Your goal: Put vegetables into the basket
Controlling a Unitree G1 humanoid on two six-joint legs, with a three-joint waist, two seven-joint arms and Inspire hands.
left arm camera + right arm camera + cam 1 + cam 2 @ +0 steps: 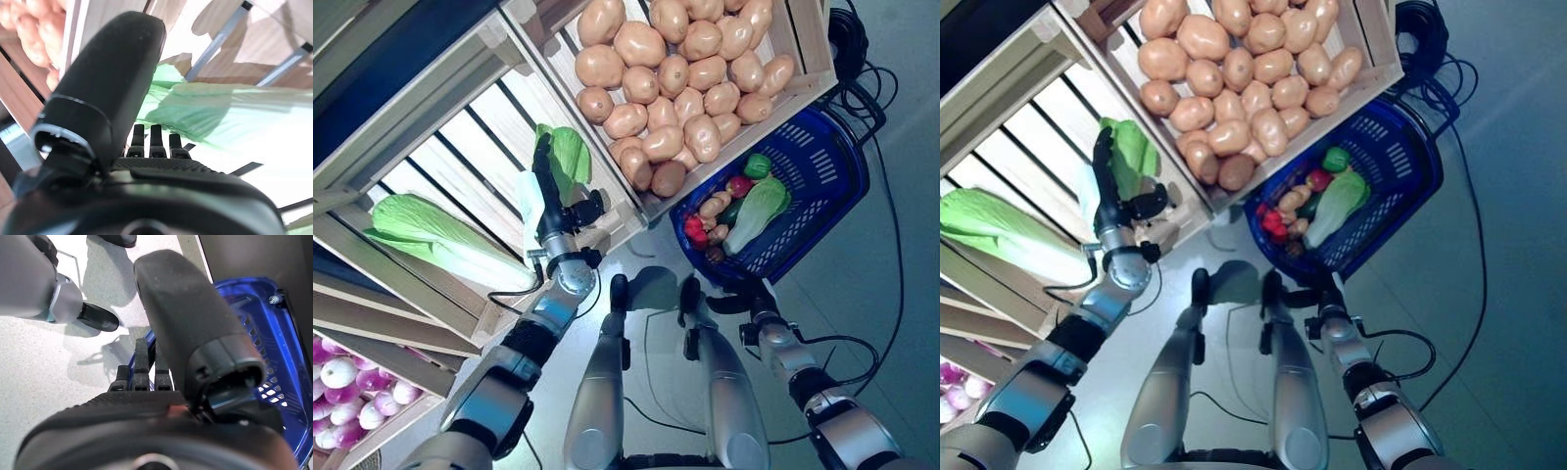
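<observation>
Here, left hand (548,201): raised into the slatted crate, fingers straight and relaxed, laid against the near cabbage and not curled round it; it looks set to close on it, not yet holding.
Near cabbage (566,155): a green leafy head leaning at the crate's right wall, beside the divider to the potato crate; being up against that wall probably lets the hand press it without it sliding off.
Slatted crate (460,147): tilted toward the robot, likely so the produce sits in easy reach; a second cabbage (431,235) lies along its lower left edge, well apart from the hand.
Potato crate (808,59): next one to the right, full of potatoes (675,73).
Right hand (146,372): low by the basket's near rim, fingers straight, empty; seemingly steadying or waiting.
Basket (827,162): blue, on the floor under the potato crate's corner, already carrying a cabbage, a green pepper and red pieces, so the task seems part done.
</observation>
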